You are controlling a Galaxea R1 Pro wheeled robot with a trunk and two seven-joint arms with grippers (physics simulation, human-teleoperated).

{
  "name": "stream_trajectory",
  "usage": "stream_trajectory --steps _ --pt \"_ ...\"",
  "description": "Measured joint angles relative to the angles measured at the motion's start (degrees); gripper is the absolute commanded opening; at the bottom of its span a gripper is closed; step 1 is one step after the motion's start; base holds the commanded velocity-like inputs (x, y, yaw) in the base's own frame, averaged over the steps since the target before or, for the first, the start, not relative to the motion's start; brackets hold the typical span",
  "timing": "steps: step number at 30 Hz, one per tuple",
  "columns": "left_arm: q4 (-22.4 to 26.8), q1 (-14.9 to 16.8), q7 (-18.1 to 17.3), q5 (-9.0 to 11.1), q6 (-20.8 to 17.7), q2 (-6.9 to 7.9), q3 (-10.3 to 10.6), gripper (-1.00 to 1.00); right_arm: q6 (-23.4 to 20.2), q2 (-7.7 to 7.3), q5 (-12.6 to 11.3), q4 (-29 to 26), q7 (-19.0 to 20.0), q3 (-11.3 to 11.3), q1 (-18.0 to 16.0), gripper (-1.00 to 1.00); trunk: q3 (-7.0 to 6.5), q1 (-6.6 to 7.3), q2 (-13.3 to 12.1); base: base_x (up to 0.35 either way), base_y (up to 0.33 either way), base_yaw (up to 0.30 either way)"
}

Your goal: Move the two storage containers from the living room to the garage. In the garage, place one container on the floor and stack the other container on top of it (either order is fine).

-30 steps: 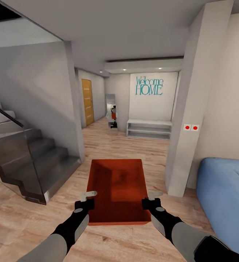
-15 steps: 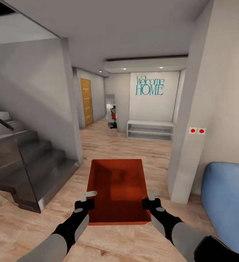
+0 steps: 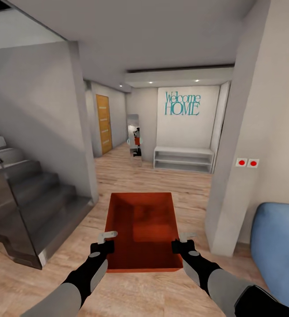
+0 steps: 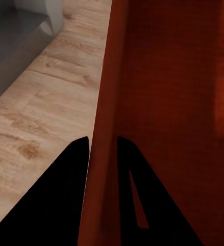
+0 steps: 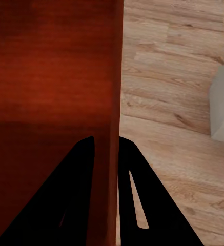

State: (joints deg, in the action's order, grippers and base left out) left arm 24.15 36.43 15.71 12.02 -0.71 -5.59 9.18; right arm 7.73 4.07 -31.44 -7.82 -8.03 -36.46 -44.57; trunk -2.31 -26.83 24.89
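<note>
My left gripper (image 3: 103, 245) is pinched over the left wall of the orange-red storage container (image 3: 143, 229), one finger inside and one outside, and my right gripper (image 3: 181, 243) clamps the right wall the same way. In the left wrist view the thin wall runs straight up between my two dark fingers (image 4: 65, 195), and in the right wrist view it does the same between those fingers (image 5: 76, 189). The container hangs in front of my chest, open side up, above the light wood-plank floor (image 3: 131, 290), touching nothing else that I can see.

My worry is the grip itself: I hold a thin wall by its near end only, so most of the bin's length reaches out ahead of my fingers. A jolt of the base could, I judge, make it tip nose-down or slide out of one pinch, and if my two arms drift apart or together the walls could flex and slip free.

Next out, the grey staircase (image 3: 25, 207) with its glass panel stands near on my left and the white pillar (image 3: 235, 167) with the blue sofa (image 3: 279, 242) near on my right. The gap between looks passable, yet a poor turn could clip a bin corner on either. Beyond lies the hallway with a white bench shelf (image 3: 183, 158) under the "Welcome HOME" lettering (image 3: 182, 104) and a wooden door (image 3: 104, 123) to the left.
</note>
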Motion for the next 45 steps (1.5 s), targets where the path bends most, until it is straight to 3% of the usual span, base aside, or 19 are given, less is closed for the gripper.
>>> stream_trajectory --steps 45 --pt "-0.06 0.01 -0.31 -0.20 -0.14 0.17 -0.18 -1.00 0.15 0.26 -0.29 0.26 -0.25 -0.23 0.00 -1.00 0.00 0.00 0.00 0.322 0.000 0.000"
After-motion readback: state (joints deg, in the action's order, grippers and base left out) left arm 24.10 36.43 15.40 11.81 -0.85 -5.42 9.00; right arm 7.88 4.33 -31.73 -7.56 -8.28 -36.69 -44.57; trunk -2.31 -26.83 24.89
